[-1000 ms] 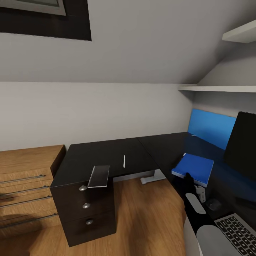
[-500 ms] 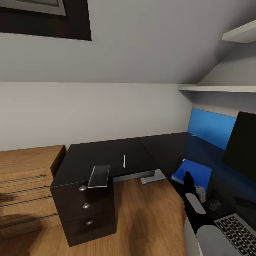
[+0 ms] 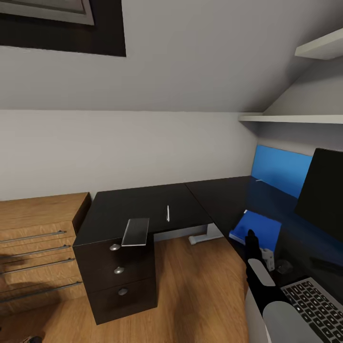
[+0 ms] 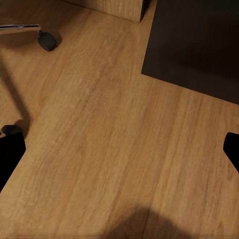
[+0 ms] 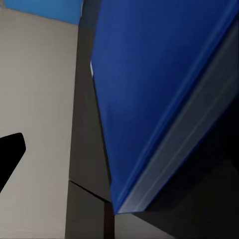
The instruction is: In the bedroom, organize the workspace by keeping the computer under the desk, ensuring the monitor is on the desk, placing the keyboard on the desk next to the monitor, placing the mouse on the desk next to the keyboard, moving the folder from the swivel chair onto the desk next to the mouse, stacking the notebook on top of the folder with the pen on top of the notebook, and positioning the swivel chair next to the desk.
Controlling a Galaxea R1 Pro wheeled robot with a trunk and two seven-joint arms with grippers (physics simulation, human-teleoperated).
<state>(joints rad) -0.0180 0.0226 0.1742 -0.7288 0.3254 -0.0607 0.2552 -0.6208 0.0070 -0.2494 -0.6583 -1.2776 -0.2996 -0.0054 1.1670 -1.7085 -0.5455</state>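
Your folder [image 3: 256, 229] is on the desk [image 3: 143, 209] just ahead of your right gripper [image 3: 251, 243]; I can't tell if that gripper is open. The left gripper [image 4: 119, 149] has its fingers apart over the floor. One notebook [image 3: 136, 231] and one pen [image 3: 167, 213] wait far off to its left. Stacking both is left.

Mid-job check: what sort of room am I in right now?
Likely an attic home office or bedroom workspace: sloped grey wall with a skylight, an L-shaped black desk carrying a monitor and keyboard, wood floor.
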